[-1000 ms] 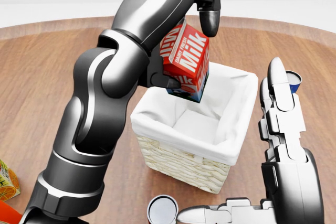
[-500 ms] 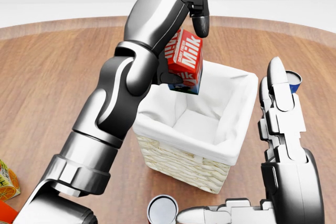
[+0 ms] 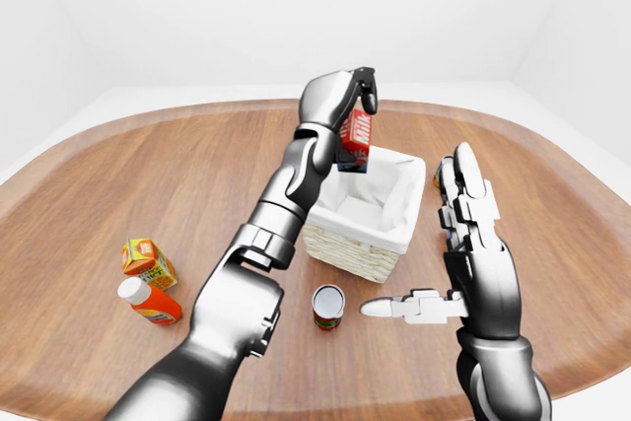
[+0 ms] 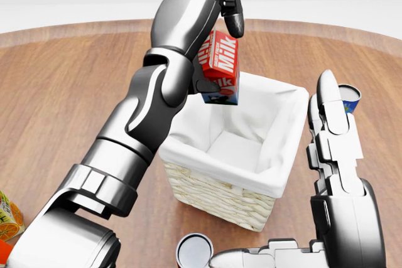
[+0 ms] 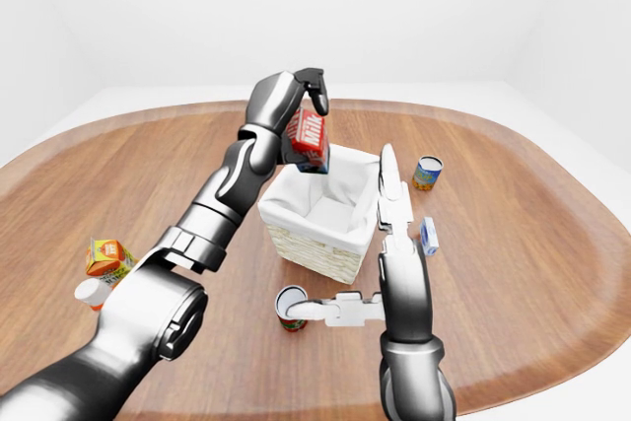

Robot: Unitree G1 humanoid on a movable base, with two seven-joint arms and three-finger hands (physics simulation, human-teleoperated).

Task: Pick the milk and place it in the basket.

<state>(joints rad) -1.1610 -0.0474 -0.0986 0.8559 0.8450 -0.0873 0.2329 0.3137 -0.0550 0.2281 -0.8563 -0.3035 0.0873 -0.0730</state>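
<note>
Held tight in the left robot hand (image 4: 217,61) over the basket (image 4: 276,183): milk carton (image 4: 220,67), likely light, stiff, best gripped on flat sides; right robot hand (image 4: 333,149) open, empty.

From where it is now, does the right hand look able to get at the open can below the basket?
Probably yes. The right hand is open beside the basket, and the can stands just left of its thumb with only bare table between them.
</note>
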